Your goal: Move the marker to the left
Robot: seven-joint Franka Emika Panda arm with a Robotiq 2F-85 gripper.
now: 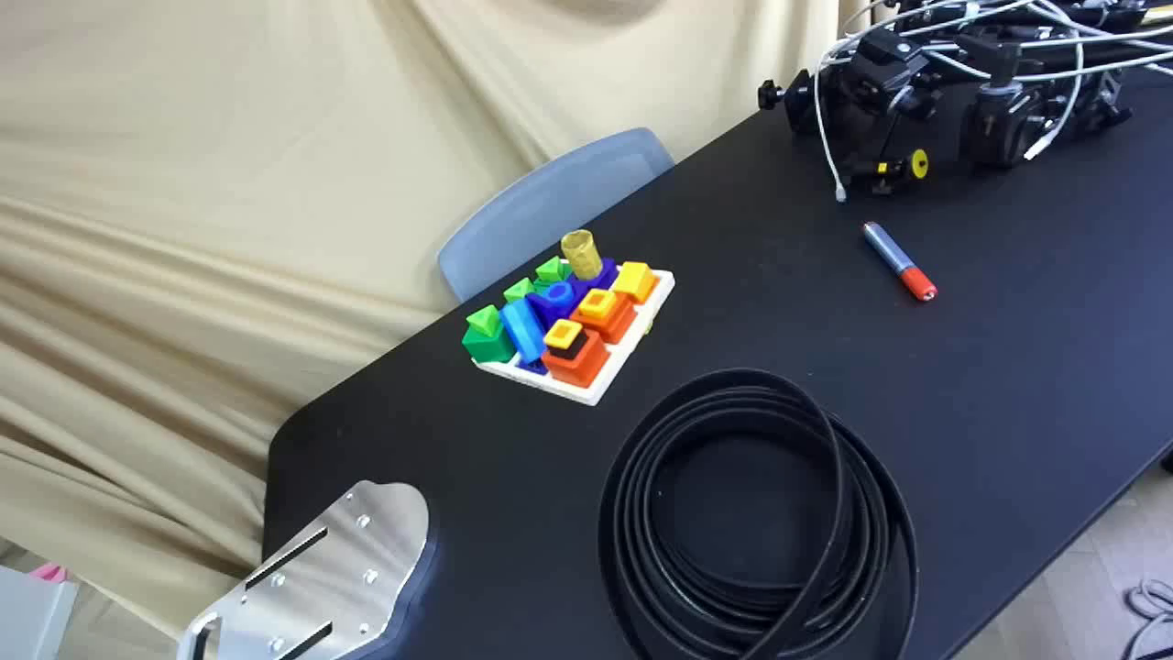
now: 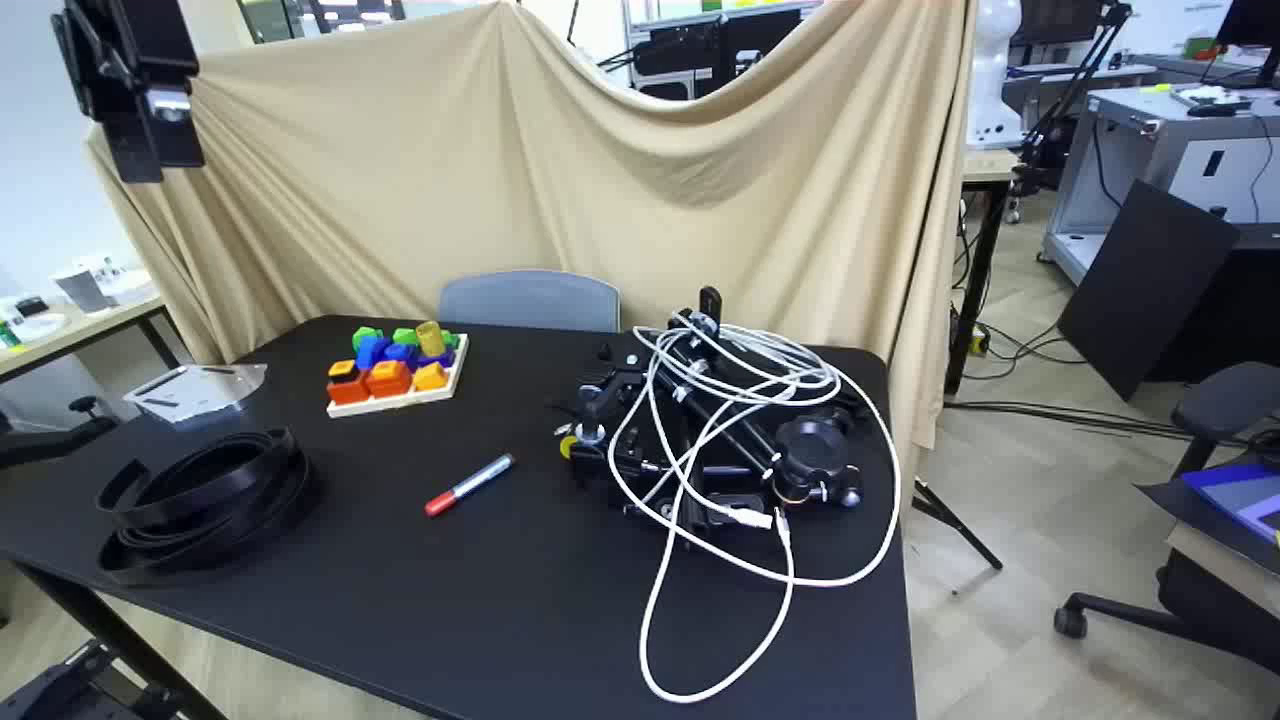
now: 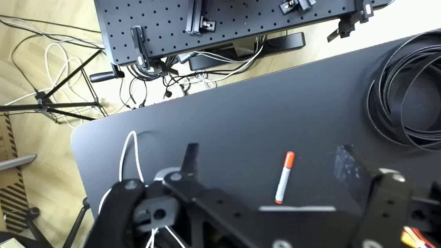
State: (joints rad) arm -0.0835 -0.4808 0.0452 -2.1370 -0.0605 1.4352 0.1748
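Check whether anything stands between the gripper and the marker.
Nothing visible does. In the wrist view, the gripper stands open, with the whole marker seen unobstructed through its gap; the black coil lies apart, toward that view's right edge.

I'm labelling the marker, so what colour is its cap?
Its cap is orange-red, clearest in the wrist view.

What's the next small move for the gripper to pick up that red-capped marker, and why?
Probably lower the gripper toward the marker, jaws open: in the wrist view they stand wide apart, with the marker between them in the picture, lying on the table below, ungrasped.
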